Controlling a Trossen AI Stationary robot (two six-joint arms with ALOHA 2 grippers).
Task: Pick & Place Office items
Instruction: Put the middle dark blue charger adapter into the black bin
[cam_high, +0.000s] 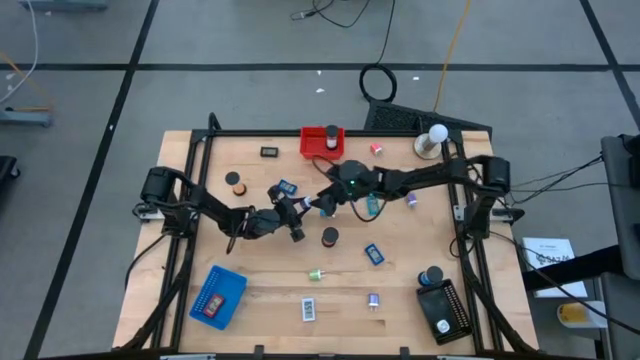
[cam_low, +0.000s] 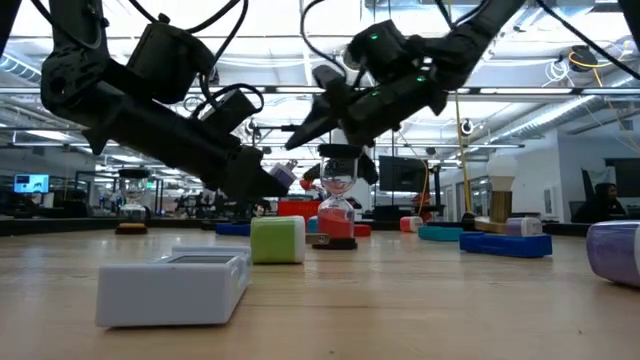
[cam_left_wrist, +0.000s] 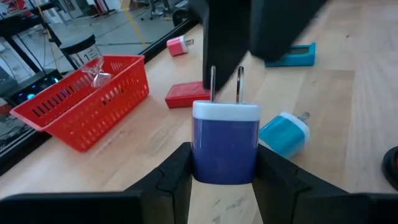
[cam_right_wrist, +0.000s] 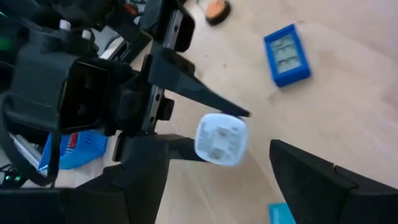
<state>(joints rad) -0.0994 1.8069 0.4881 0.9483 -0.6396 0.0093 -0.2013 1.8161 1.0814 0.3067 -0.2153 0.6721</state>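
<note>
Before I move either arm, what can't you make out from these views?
- Blue charger: the left tool's fingers cover its lower sides in the left wrist view.
- Right tool: open around the charger in its own view; in the high view both tools overlap, so contact is unclear.
- Red basket: cut off by the left wrist view's edge.
- Labels on the small rectangles: too small in the high view.

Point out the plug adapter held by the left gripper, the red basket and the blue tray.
plug adapter (cam_left_wrist: 224, 144), left wrist view, blue body.
red basket (cam_left_wrist: 93, 115), left wrist view, front wall.
blue tray (cam_high: 228, 284), high view, bare corner.
</note>
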